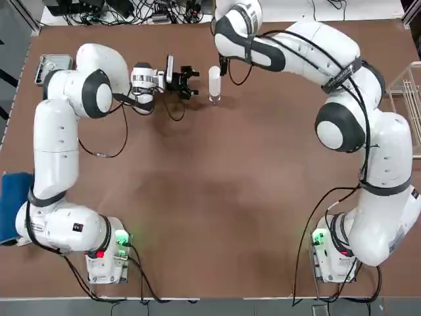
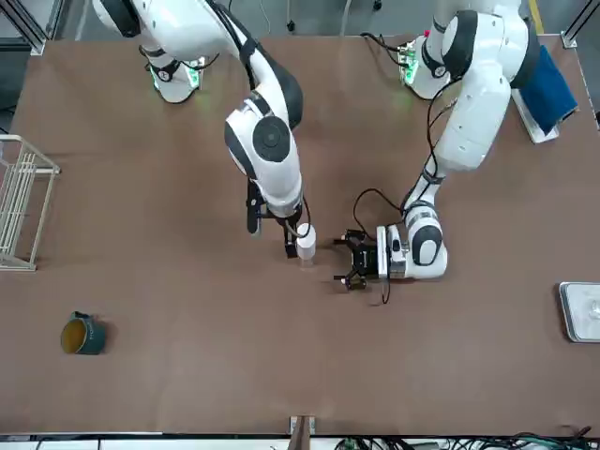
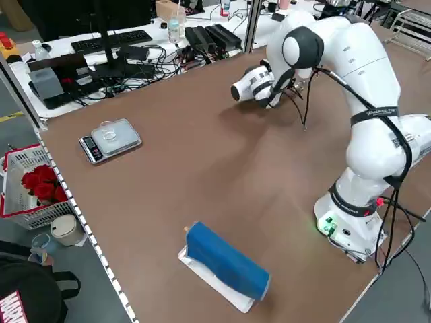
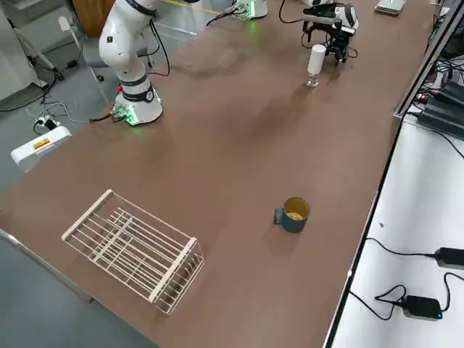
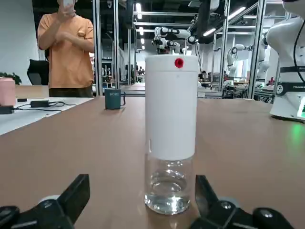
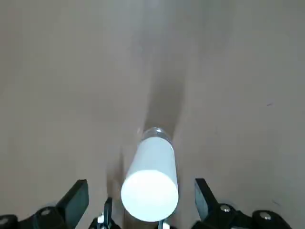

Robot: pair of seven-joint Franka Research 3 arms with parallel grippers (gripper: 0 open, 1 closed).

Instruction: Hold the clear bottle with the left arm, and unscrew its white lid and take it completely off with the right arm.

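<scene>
Released left claw (image 5: 142,202) just short of upright clear bottle (image 5: 168,189), white lid (image 5: 171,106) on, released right claw (image 6: 141,202) above.

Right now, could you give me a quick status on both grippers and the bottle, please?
Left gripper open beside the clear bottle, not touching. Right gripper open above the tall white lid, which is on. Nothing in the way.

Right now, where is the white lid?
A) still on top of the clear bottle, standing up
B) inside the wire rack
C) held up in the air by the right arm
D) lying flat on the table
A: the white lid sits on the upright clear bottle on the table, with the open left gripper beside it, not touching.
</scene>
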